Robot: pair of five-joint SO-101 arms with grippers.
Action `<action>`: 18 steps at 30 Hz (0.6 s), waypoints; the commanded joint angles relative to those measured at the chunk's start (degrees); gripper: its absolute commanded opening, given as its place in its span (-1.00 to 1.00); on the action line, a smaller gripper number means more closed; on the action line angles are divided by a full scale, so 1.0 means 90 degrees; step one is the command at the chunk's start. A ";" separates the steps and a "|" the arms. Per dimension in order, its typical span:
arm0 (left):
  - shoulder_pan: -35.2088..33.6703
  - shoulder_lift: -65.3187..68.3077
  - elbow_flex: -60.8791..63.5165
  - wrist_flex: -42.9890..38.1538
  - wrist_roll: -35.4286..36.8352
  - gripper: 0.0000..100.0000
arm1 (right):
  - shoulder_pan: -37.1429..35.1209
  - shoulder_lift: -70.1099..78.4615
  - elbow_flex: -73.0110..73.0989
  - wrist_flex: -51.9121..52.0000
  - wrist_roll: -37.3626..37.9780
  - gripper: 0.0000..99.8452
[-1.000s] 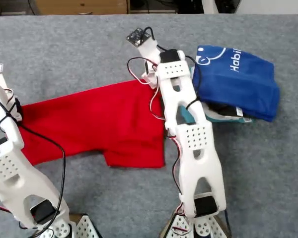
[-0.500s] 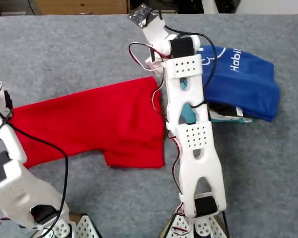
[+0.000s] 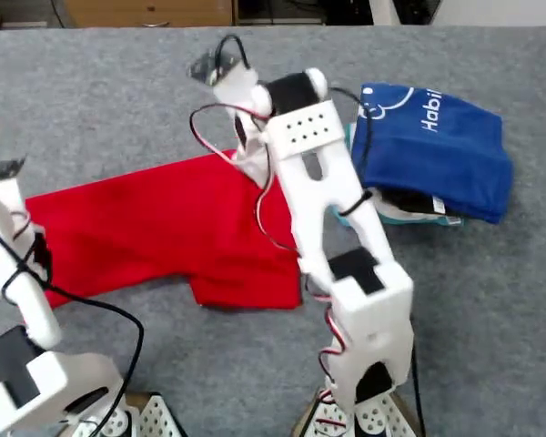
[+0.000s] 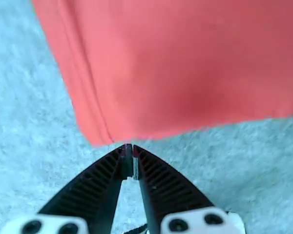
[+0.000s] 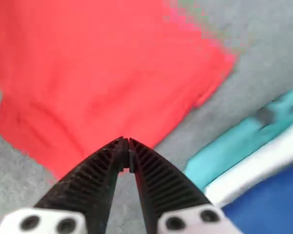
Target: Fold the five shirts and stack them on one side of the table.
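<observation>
1. High view: a red shirt (image 3: 155, 228) lies flat on the grey table (image 3: 91, 91).
   - The right arm (image 3: 332, 209) reaches over the shirt's end nearest the stack. The right gripper (image 3: 245, 147) points down at the far corner of that end, and from here I cannot tell how its jaws stand.
   - Just beyond that arm is a folded blue shirt (image 3: 432, 150). It lies on top of a teal shirt (image 3: 396, 215) and a white layer (image 3: 432, 209).
   - The left arm (image 3: 18, 273) stands at the red shirt's other end.

2. Left wrist view: the left gripper (image 4: 129, 161) has its ribbed jaws pressed together, with nothing between them.
   - Its tips are over bare table (image 4: 24, 122).
   - A corner of the red shirt (image 4: 185, 63) lies just ahead of the tips, close to them but apart.
   - A hem seam runs along the shirt's edge away from the tips.

3. Right wrist view: the right gripper (image 5: 126, 156) is also closed tip to tip and holds nothing.
   - The red shirt (image 5: 88, 73) spreads out directly ahead of and beneath the tips.
   - To one side of the jaws, across a strip of table (image 5: 263, 48), lie three edges. The teal shirt (image 5: 234, 146) is nearest the red cloth, then the white layer (image 5: 263, 170), then the blue shirt (image 5: 278, 209).
</observation>
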 commanded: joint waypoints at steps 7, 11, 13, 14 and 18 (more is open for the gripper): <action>-0.0391 -0.0005 0.0557 -0.0440 -0.0391 -0.96 | 0.0386 -0.0962 0.3424 -0.2168 -0.0068 -1.00; -0.0420 0.0513 0.0713 -0.0821 -0.0420 -0.96 | 0.0806 -0.0650 0.4107 -0.3145 -0.0068 -1.00; -0.0459 0.0679 0.0645 -0.0801 -0.0420 -0.96 | 0.1060 -0.0435 0.4166 -0.3292 -0.0068 -1.00; -0.0508 0.0728 0.0596 -0.0791 -0.0420 -0.96 | 0.1177 -0.0327 0.4156 -0.3282 -0.0059 -1.00; -0.0752 0.0728 0.0303 -0.0791 -0.0420 -0.96 | 0.1324 -0.0190 0.4166 -0.3087 0.0088 -1.00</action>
